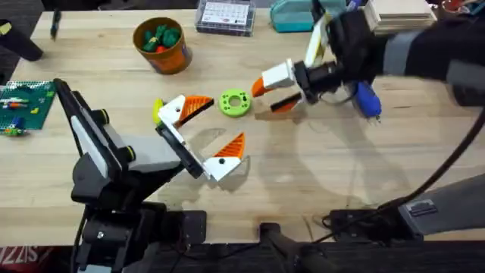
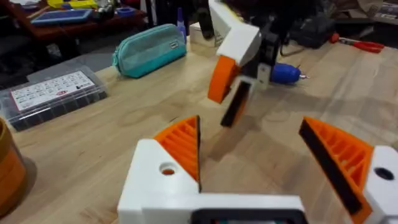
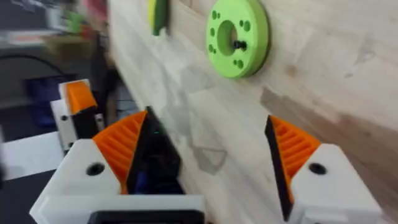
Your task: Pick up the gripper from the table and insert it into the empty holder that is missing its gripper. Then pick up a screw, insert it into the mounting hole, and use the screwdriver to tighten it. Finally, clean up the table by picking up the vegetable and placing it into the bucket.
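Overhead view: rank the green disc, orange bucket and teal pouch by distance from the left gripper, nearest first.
1. Green disc: table centre, just past the left gripper.
2. Orange bucket: far side, left of centre.
3. Teal pouch: far edge, right of centre, farthest.

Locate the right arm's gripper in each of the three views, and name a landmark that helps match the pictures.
Overhead: the right gripper is right of centre, beside the green disc.
Left wrist: it hangs over the table at upper centre, in front of the blue screwdriver.
Right wrist: its own fingers span the bottom edge, open toward the disc.
Shared landmark: the green disc for overhead and right wrist; the screwdriver for overhead and left wrist.
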